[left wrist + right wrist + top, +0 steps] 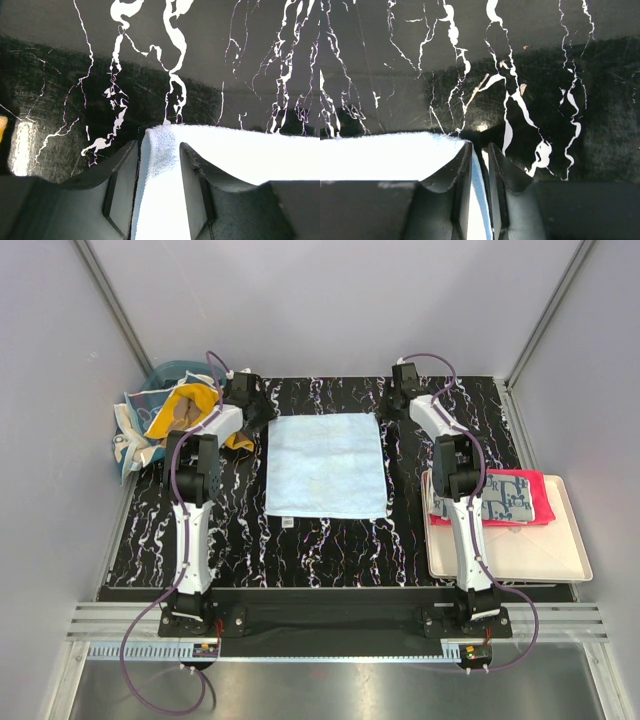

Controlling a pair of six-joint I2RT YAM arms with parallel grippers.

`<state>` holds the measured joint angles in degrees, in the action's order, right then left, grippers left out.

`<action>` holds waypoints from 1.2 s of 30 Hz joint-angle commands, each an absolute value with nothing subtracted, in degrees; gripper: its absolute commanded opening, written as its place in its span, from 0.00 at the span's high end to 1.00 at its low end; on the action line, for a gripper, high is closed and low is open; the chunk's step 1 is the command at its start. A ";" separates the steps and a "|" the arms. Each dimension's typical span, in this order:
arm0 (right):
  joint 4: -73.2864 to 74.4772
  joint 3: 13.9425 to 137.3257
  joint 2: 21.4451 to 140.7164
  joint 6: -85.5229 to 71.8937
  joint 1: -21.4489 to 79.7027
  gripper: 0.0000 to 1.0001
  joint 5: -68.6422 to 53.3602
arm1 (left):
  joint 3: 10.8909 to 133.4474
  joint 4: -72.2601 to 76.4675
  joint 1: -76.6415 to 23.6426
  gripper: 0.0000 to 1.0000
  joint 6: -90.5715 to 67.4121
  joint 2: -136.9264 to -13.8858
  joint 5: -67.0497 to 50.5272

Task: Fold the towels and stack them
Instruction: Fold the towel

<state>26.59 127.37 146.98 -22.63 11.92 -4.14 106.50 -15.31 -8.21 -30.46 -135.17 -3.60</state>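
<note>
The light blue towel (325,465) is plain, pale, almost square and 1 layer thick. It lies spread flat in the middle of the black, white-veined desk (330,550), with a small tag at its near edge. The 2 tools sit at its far corners. The left tool (158,150) has its jaws spread, and the towel's slightly curled far-left corner lies in the gap between them. The right tool (480,147) has its jaws nearly together at the far-right corner, with a thin pale strip of cloth in the slit. I cannot tell whether they pinch it. A red towel (540,485) and a grey patterned towel (510,498) rest on the cream tray (560,560).
</note>
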 commanded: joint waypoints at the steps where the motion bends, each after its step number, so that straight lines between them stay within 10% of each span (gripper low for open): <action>1: 22.33 125.95 142.91 -23.82 11.60 0.73 -5.80 | 107.76 -13.01 -8.09 0.57 -30.50 -134.47 -4.83; 36: 20.65 124.09 142.11 -23.82 11.25 0.55 -11.34 | 108.54 -14.33 -8.17 0.68 -31.20 -135.70 -4.83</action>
